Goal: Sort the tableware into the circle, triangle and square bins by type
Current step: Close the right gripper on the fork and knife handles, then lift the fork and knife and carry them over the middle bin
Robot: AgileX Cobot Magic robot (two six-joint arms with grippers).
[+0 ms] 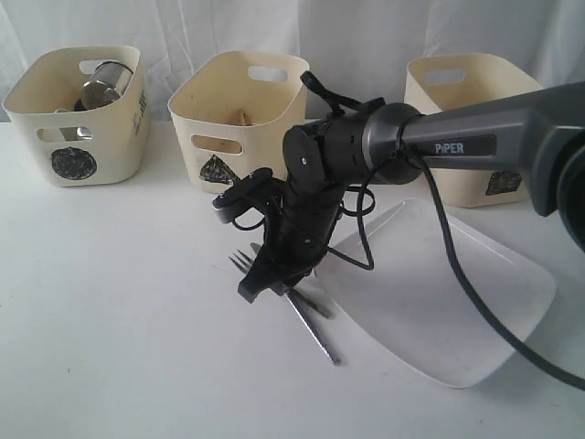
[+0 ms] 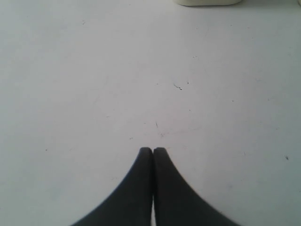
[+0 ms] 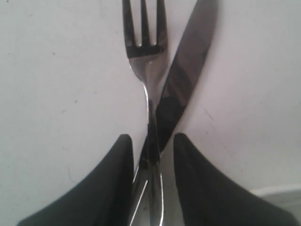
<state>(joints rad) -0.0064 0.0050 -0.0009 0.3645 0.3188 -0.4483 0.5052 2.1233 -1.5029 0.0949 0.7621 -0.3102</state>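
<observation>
Two matte black fingers (image 3: 117,179) of my right gripper (image 3: 153,137) stand spread, straddling the crossed handles of a polished steel fork (image 3: 145,52) and knife (image 3: 186,70). Neither finger visibly presses the metal. The fork's slim tines and the knife's broad, smooth blade fan out ahead of my fingertips, flat on the white table (image 2: 94,70). A large glossy white plate (image 1: 439,293) with rounded corners lies just beside this gripper. My left gripper (image 2: 153,149) has its curved tips pressed together, holding nothing, over bare tabletop. Beyond my right gripper stand three cream plastic tubs with handle slots: the circle bin (image 1: 78,114) holding a shiny steel mug (image 1: 105,82), the triangle bin (image 1: 238,119) and the square bin (image 1: 466,137).
</observation>
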